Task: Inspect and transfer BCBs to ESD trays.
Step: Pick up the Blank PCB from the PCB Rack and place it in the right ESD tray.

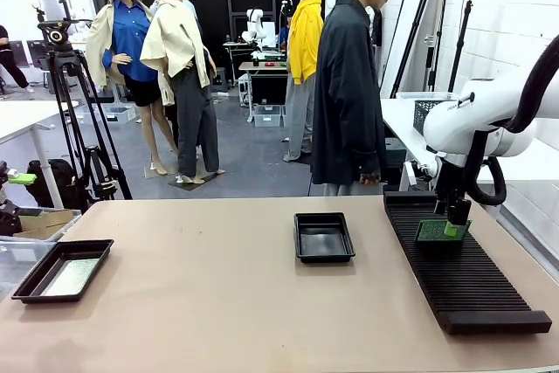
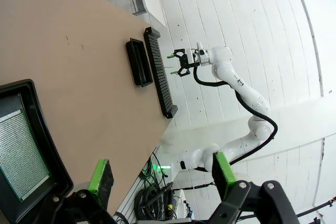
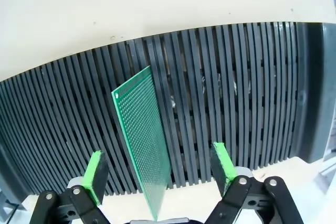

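One BCB [image 3: 139, 124] is being straddled by the right gripper [image 3: 157, 153]: standing on edge in the rack [image 3: 252, 103], midway between the spread, empty pads [image 3: 96, 174], long axis crosswise to their closing line.

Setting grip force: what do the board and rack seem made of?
Board: probably rigid fibreglass laminate, matte green, judging by its fine grid of holes. Rack: looks like moulded black plastic, semi-matte, with thin evenly spaced ribs.

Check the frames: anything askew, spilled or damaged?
Nothing spilled or damaged. Only oddity: the BCB standing in the slotted rack looks slanted across the slot lines, between the open fingers of the right gripper; possibly lens distortion.
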`<state>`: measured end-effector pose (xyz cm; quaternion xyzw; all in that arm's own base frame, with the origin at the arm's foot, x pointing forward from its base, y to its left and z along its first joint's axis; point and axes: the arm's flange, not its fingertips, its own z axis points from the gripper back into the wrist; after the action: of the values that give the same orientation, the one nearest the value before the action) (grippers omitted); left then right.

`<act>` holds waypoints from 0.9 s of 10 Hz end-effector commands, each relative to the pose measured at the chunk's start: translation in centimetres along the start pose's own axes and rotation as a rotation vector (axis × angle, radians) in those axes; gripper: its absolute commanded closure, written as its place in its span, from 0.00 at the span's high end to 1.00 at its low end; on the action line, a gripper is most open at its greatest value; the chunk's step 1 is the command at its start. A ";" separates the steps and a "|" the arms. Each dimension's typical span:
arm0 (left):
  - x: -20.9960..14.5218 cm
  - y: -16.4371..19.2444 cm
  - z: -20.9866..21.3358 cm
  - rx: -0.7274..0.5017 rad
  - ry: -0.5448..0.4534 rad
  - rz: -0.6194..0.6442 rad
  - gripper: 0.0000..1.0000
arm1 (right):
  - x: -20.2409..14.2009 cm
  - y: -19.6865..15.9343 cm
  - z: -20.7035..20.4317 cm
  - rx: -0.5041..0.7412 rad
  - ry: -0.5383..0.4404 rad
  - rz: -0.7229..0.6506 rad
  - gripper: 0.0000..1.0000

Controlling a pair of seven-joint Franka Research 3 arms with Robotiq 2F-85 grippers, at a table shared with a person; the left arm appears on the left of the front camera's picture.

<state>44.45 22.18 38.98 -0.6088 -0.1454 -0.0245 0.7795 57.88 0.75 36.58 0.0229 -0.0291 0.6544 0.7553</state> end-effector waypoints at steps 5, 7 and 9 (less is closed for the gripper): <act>-0.1 -0.2 0.2 0.015 0.009 -0.003 1.00 | 0.1 -0.8 -0.5 -0.036 0.025 0.010 0.55; -0.1 -0.2 0.2 0.015 0.009 -0.003 1.00 | 0.0 -1.0 -0.6 -0.026 0.024 0.018 0.37; -0.1 -0.2 0.2 0.015 0.009 -0.003 1.00 | -0.2 -1.1 -0.6 -0.019 0.027 0.009 0.20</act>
<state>44.45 22.18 38.98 -0.6088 -0.1454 -0.0245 0.7795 58.36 0.70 36.00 0.0183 -0.0343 0.6547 0.7549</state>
